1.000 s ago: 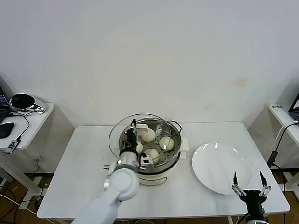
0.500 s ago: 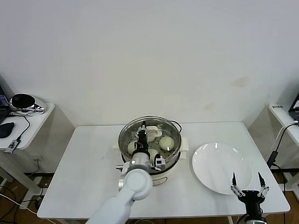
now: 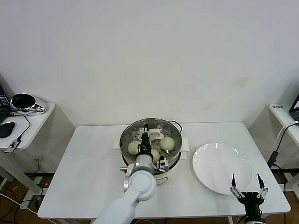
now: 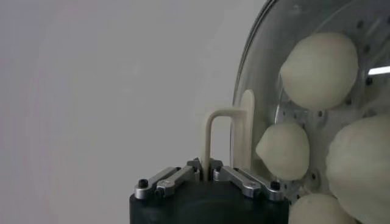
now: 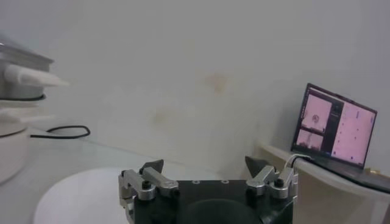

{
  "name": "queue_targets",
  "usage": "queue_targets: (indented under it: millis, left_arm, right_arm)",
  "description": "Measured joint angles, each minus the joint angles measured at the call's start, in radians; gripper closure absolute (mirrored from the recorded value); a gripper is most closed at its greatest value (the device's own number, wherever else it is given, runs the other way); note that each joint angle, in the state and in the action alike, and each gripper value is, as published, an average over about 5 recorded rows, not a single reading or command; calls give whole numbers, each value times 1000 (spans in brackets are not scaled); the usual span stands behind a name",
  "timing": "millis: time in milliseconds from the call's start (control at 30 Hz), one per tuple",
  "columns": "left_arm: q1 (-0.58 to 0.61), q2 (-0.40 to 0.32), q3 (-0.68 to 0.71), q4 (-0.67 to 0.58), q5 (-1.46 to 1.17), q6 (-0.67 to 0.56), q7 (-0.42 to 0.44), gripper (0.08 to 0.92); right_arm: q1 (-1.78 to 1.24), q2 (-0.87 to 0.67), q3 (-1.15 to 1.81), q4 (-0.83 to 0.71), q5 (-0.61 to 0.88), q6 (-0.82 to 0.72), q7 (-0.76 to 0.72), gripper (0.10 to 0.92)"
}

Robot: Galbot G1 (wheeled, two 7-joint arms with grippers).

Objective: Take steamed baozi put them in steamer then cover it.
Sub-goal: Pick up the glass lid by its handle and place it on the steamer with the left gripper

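Observation:
The steamer (image 3: 170, 160) stands at the table's middle on its white base, with several cream-white baozi (image 3: 166, 143) inside. The clear glass cover (image 3: 152, 124) lies over the pot. My left gripper (image 3: 146, 138) is above the pot's centre, shut on the cover's cream-white handle (image 4: 213, 140). In the left wrist view the baozi (image 4: 319, 69) show through the glass. My right gripper (image 3: 245, 180) is open and empty at the table's front right, by the near edge of the white plate (image 3: 221, 167); it also shows in the right wrist view (image 5: 205, 165).
A black cable (image 5: 61, 131) runs behind the steamer. Side tables stand left and right, the left with a mouse (image 3: 4, 130) and headset (image 3: 22, 101), the right with a laptop (image 5: 332, 126).
My left gripper has carried the cover from the pot's left, tilted, to the right and down until it sits centred over the steamer. The right arm has barely moved.

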Motion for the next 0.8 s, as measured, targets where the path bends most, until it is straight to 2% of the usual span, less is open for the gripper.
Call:
queue_targets:
  millis: [167,267,533,800]
  left_arm:
    - [3,-6,-4,5,2,-3,-4,844]
    - [10,-3,-7,-2,-2,-5,-9,793]
    - [41,20,-19,-60,-26,-12,-33,560]
    - [159,82,-61,-216,-83,-49,-88,334]
  right_arm:
    - [0,0,-3,-4,-1,2,-1,203]
    - [0,1,-5,-5,-3,3,-1,203]
    - [-5,3,-10,-2,-8,2,-1,203]
    - [-11,6,-13,2,-14,2,-2,203]
